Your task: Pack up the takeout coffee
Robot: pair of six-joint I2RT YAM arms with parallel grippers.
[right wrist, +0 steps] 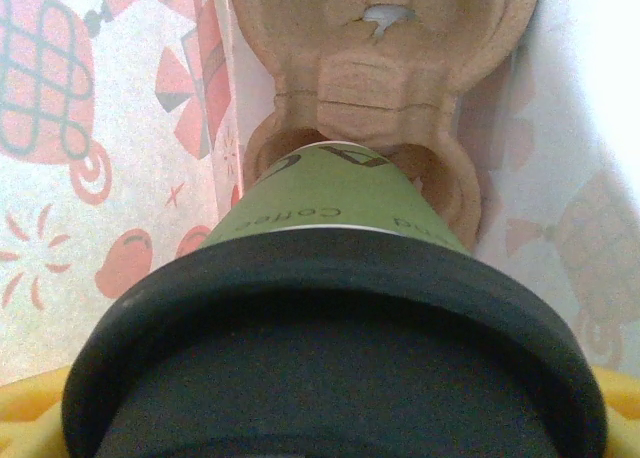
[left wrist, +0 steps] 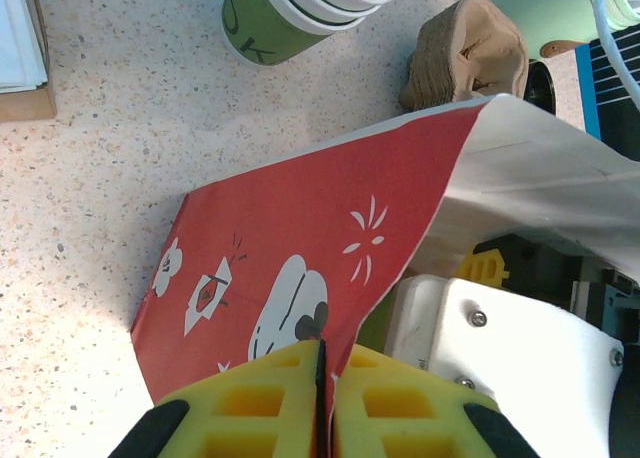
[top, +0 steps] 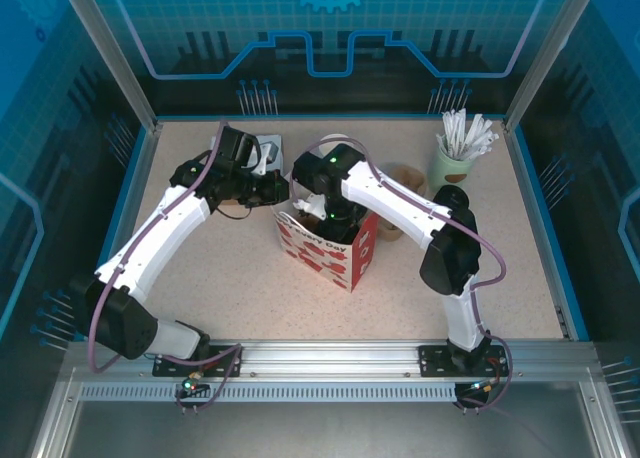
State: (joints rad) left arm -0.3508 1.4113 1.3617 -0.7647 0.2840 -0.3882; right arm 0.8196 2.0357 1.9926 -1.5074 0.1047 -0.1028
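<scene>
Right gripper (top: 330,221) holds cup (right wrist: 340,193) down inside bag (left wrist: 300,228); left gripper (left wrist: 322,388) pinches rim.

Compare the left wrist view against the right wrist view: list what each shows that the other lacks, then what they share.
Left wrist: the left gripper shut on the red paper bag at its rim, with a stack of green cups and a pulp carrier on the speckled table.
Right wrist: the bag's inside, where the right gripper holds the black-lidded green coffee cup at a socket of a second pulp carrier.
Both: the paper bag.
</scene>
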